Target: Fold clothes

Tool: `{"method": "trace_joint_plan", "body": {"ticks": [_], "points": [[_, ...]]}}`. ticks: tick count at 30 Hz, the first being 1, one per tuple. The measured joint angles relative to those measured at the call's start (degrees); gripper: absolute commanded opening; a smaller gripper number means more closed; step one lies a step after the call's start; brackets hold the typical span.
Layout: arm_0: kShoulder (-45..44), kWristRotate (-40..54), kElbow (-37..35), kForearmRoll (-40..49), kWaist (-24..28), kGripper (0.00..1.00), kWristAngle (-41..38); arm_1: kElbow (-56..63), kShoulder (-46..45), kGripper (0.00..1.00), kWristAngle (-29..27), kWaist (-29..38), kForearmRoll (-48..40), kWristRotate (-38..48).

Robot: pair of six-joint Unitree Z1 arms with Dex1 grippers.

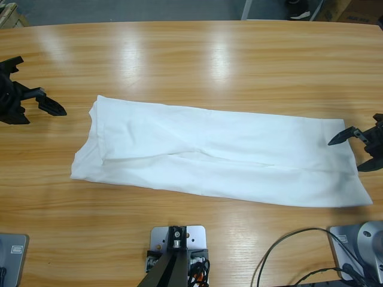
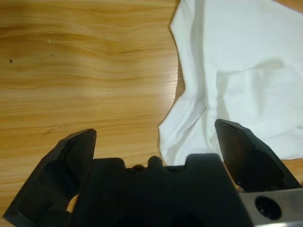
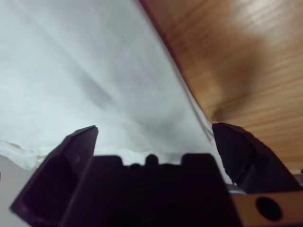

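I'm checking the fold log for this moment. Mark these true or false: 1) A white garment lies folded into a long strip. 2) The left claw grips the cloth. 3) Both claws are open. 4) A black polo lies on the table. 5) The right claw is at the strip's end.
1) True: the white garment lies as a long strip on the table.
2) False: the left claw is open, beside the cloth.
3) True: the right claw is open too.
4) False: only white fabric shows.
5) True.
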Motion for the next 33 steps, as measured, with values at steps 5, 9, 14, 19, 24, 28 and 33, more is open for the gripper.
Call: {"method": "trace_joint_plan", "body": {"ticks": [5, 9, 14, 19, 24, 28, 33], "points": [[-1.22, 0.0, -0.21, 0.59, 0.0, 0.973, 0.29, 0.16, -0.01, 1.0, 0.98, -0.35, 0.21, -3.27], [-1.75, 0.0, -0.46, 0.68, 0.0, 0.973, 0.3, 0.13, 0.0, 1.0, 1.93, -0.37, 0.56, -5.37], [-2.28, 0.0, -0.57, 1.05, 0.0, 0.973, 0.77, 0.1, 0.65, 0.943, 3.34, -0.42, 0.72, -6.54], [-2.28, 0.0, -0.91, 1.2, 0.0, 0.973, 0.93, -0.12, 2.0, 0.895, 5.5, -0.44, 1.44, -8.08], [-2.28, 0.0, -0.91, 1.2, 0.0, 0.973, 0.97, -0.12, 2.97, 0.79, 6.61, -0.44, 1.42, -8.61], [-2.28, 0.0, -0.91, 1.22, 0.0, 0.973, 1.05, -0.14, 4.07, 0.662, 7.94, -0.45, 1.19, -9.6], [-2.28, 0.0, -0.91, 1.35, 0.0, 0.973, 1.09, -0.14, 4.58, 0.471, 8.53, -0.45, 1.11, -11.35]]}}
